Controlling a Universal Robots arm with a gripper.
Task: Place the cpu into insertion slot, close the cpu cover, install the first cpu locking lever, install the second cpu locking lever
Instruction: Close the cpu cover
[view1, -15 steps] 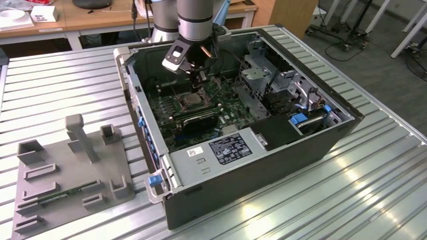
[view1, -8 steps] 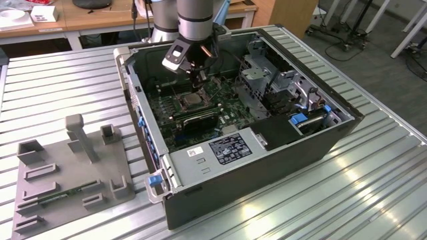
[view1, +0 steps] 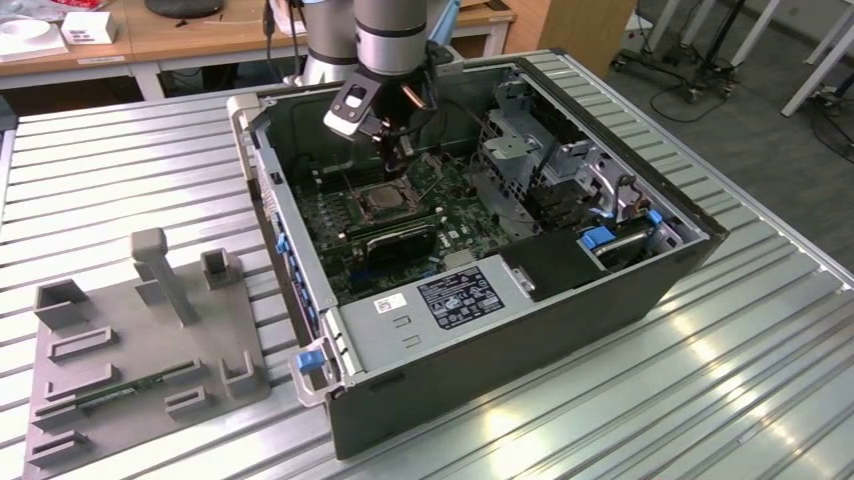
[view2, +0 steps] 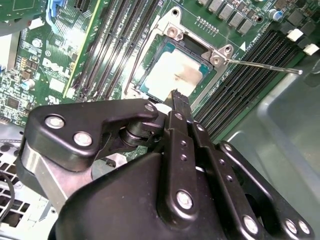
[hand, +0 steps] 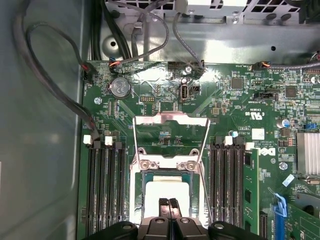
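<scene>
1. The cpu (hand: 155, 192) lies flat in the CPU socket (hand: 137, 202). Its metal top faces outward and its edges run parallel to the socket's.
2. The gripper (hand: 168, 202) has its fingers closed together on nothing, tips above the cpu.
3. The cpu cover (hand: 170, 119) stands raised at the socket's hinge edge.
4. A locking lever (view2: 260, 65) juts unlatched beside the socket.
5. Memory slots (hand: 105, 190) flank the socket.

**Illumination of the open computer case, three views**

Bright, even room light, apparently from overhead. In the exterior view the ribbed metal table (view1: 747, 380) carries soft pale reflections, and the interior of the computer case (view1: 534, 340) lies in moderate shadow. In the second wrist view, glare washes the cpu (view2: 172, 75) top nearly white. The first wrist view is evenly lit, dimmer along the case wall (hand: 40, 150).
</scene>
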